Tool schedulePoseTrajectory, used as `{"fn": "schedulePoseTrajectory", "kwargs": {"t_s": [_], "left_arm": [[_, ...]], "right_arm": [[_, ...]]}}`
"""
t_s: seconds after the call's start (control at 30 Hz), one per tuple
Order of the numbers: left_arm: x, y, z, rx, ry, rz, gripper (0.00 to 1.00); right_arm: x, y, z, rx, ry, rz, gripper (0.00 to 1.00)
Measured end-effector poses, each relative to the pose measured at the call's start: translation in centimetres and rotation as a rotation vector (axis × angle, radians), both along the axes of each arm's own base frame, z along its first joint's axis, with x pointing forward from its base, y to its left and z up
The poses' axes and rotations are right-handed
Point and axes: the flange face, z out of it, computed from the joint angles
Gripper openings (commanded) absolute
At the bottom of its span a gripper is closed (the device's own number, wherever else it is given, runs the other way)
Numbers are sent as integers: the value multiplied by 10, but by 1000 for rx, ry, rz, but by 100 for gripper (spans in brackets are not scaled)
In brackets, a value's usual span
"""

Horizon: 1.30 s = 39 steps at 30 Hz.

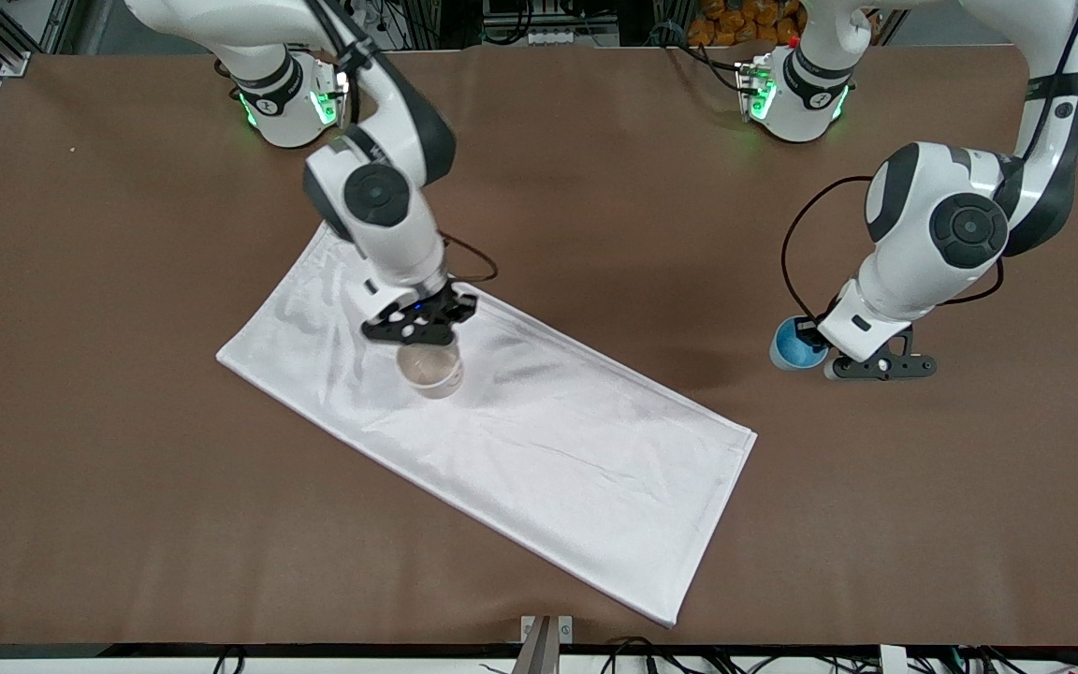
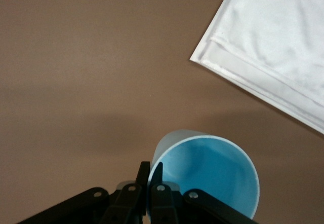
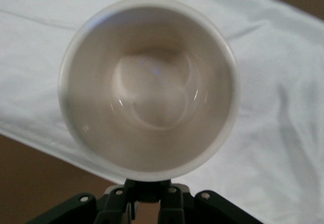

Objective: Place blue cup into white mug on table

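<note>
The blue cup is held in the air above the left arm's end of the brown table, off the cloth. My left gripper is shut on its rim, one finger inside and one outside; the left wrist view shows the cup and this gripper. My right gripper is shut on the black handle of the white mug and holds it upright, mouth up, over the white cloth. The right wrist view looks down into the empty mug from this gripper.
A white rectangular cloth lies slantwise across the middle of the table; one corner shows in the left wrist view. Bare brown tabletop lies between the cloth's corner and the blue cup. The arms' bases stand along the table's edge farthest from the front camera.
</note>
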Motion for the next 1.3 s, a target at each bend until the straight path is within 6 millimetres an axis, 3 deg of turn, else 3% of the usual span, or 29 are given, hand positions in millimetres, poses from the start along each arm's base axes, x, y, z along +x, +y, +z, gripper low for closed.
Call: {"fn": "schedulePoseTrajectory", "kwargs": {"t_s": [0.23, 0.47, 0.73, 1.0, 1.1, 1.2, 1.23, 1.27, 1.3], "left_arm": [[-14, 3, 5, 8, 0, -2, 0], [-22, 4, 8, 11, 0, -3, 0], [-32, -5, 7, 14, 6, -24, 0], [-52, -56, 7, 12, 8, -14, 0], [-61, -75, 9, 15, 15, -6, 0], [-68, -88, 11, 20, 22, -3, 0], [-70, -90, 11, 22, 24, -4, 0], [-72, -92, 11, 23, 26, -4, 0], [-72, -93, 12, 24, 27, -4, 0]], "right_arm": [[-54, 86, -5, 1, -13, 2, 0], [-104, 161, -42, -24, -28, -3, 0], [-131, 204, -90, -34, -3, 37, 0], [-146, 229, -101, 7, -20, 74, 2], [-150, 234, -106, 18, -35, 91, 12], [-151, 236, -111, 23, -43, 100, 33], [-151, 236, -112, 24, -45, 101, 46], [-150, 236, -113, 25, -46, 101, 69], [-150, 236, -114, 25, -47, 100, 100]]}}
